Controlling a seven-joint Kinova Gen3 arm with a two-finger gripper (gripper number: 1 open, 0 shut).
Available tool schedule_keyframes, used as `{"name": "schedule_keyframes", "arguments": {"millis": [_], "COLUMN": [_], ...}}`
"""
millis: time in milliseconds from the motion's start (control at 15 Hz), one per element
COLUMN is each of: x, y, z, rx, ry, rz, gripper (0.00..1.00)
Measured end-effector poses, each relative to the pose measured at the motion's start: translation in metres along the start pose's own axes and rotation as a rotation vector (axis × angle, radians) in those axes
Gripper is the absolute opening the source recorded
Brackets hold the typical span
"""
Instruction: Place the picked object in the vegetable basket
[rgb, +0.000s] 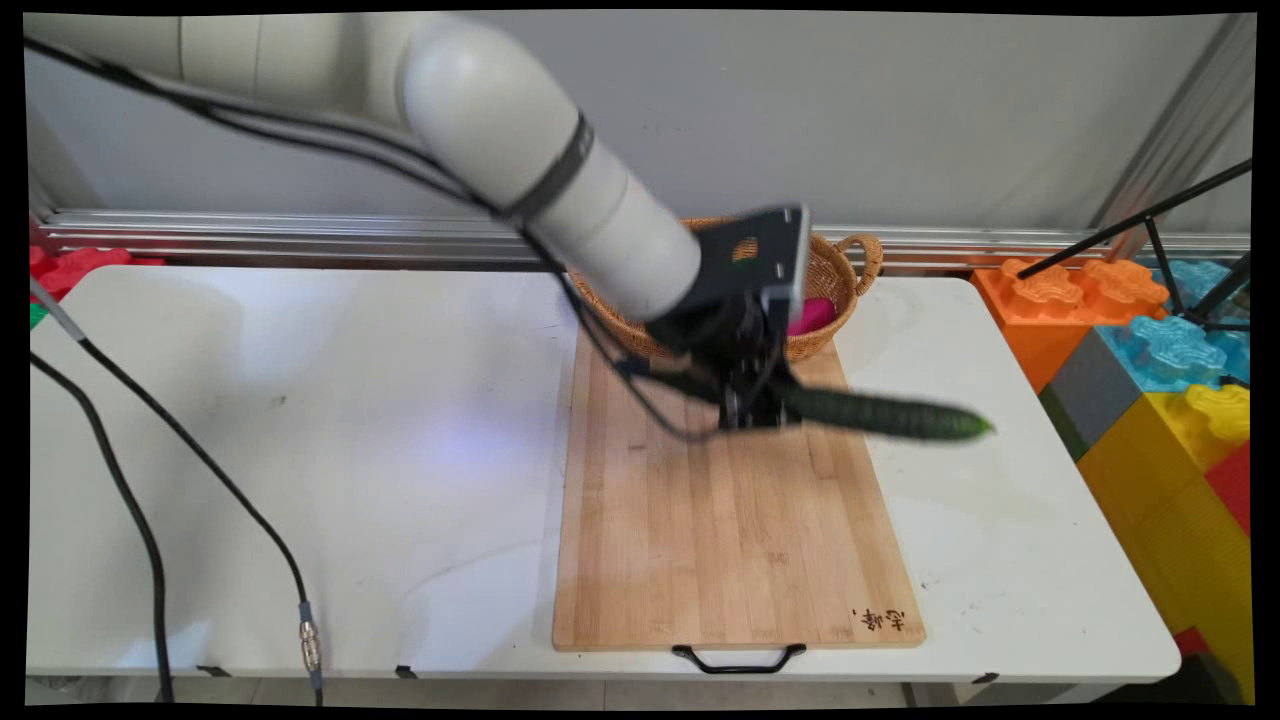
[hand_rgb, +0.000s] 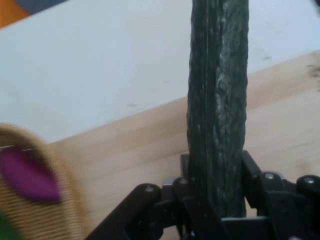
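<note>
A long dark green cucumber (rgb: 880, 413) hangs roughly level above the far part of the wooden cutting board (rgb: 730, 540), its tip reaching out past the board's right edge over the white table. My gripper (rgb: 752, 408) is shut on the cucumber near its middle. In the hand view the cucumber (hand_rgb: 218, 110) runs straight up from between the black fingers (hand_rgb: 252, 172), with the board (hand_rgb: 135, 145) under it.
A wicker basket (rgb: 835, 275) stands just behind the board, with a magenta object (rgb: 812, 315) inside; the hand view shows its rim (hand_rgb: 60, 170) at lower left. Coloured foam blocks (rgb: 1150, 350) and a black tripod leg (rgb: 1140, 215) stand at the right. Black cables (rgb: 150, 520) hang at left.
</note>
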Motion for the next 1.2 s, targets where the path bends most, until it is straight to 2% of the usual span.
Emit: {"name": "schedule_keyframes", "arguments": {"millis": [333, 600, 867, 1200], "x": [-0.032, -0.068, -0.100, -0.115], "y": [-0.077, -0.115, -0.139, -0.153], "z": [-0.017, -0.008, 0.019, 0.051], "rx": [0.146, 0.198, 0.203, 0.183], "ry": [-0.036, -0.066, -0.064, -0.026], "rz": [0.037, 0.012, -0.056, -0.131], "gripper": [0.00, 0.00, 0.00, 0.00]}}
